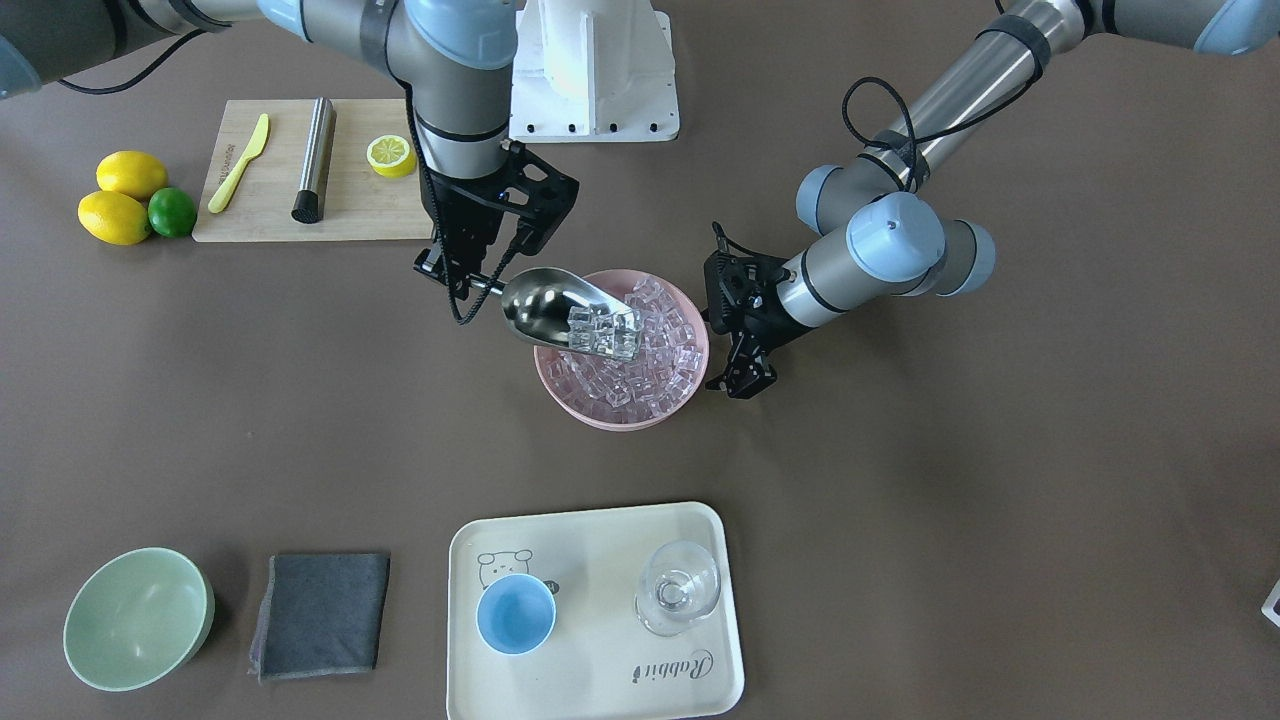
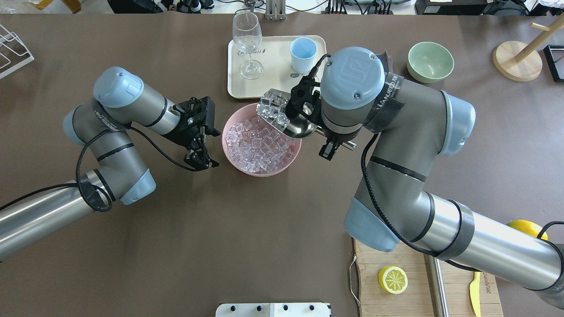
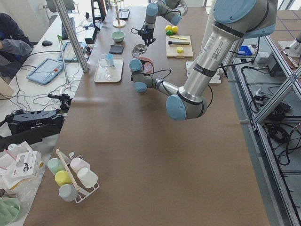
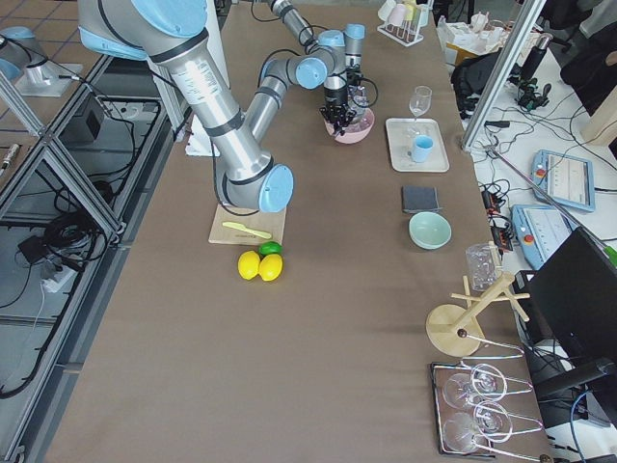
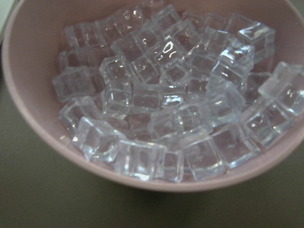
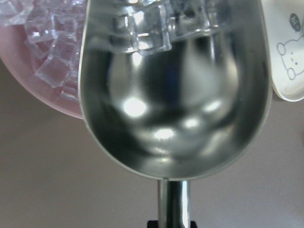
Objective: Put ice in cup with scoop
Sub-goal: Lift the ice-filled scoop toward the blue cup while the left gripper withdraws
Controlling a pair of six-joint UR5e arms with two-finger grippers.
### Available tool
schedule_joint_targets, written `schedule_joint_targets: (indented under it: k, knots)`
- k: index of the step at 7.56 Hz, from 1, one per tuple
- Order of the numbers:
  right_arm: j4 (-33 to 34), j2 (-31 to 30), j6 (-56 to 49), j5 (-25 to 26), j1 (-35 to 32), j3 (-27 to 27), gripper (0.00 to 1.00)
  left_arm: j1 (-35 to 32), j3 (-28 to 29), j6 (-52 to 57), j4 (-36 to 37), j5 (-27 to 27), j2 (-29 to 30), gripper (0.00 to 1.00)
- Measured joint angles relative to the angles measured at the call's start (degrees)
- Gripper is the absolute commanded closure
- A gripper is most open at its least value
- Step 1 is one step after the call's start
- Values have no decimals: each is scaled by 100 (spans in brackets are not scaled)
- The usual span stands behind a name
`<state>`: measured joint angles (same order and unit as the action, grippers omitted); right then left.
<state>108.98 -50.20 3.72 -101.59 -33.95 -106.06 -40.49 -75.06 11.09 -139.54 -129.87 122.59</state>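
My right gripper is shut on the thin handle of the steel scoop. The scoop hangs over the pink bowl, and several ice cubes lie at its open front end. In the right wrist view the scoop fills the frame, with cubes at its lip. The bowl holds many more ice cubes. The light-blue cup stands empty on the cream tray. My left gripper is open and empty beside the bowl's rim.
A clear wine glass stands on the tray beside the cup. A pale green bowl and a grey cloth lie past the tray. A cutting board carries a steel rod, a yellow knife and a lemon half.
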Motion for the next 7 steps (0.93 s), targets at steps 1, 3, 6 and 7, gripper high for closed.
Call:
schedule_joint_targets:
  k: [1,3,6,7]
  knots:
    - [-485,-184,388,-111,-107,-72,100,-200,-326,-4,360,-124,-198,3]
    - [-1487,-406,1204,-195,-255,-110,100,-753,-1156,-3,1276,-384,-759,3]
    - [-1829,-488,1432,-758,-943,188,100,-1731,-1624,-7,2328,-772,-1276,3]
    - [-1834,-444,1423,-1146,-1263,479,100,-1985,-1662,-9,2573,-827,-1381,3]
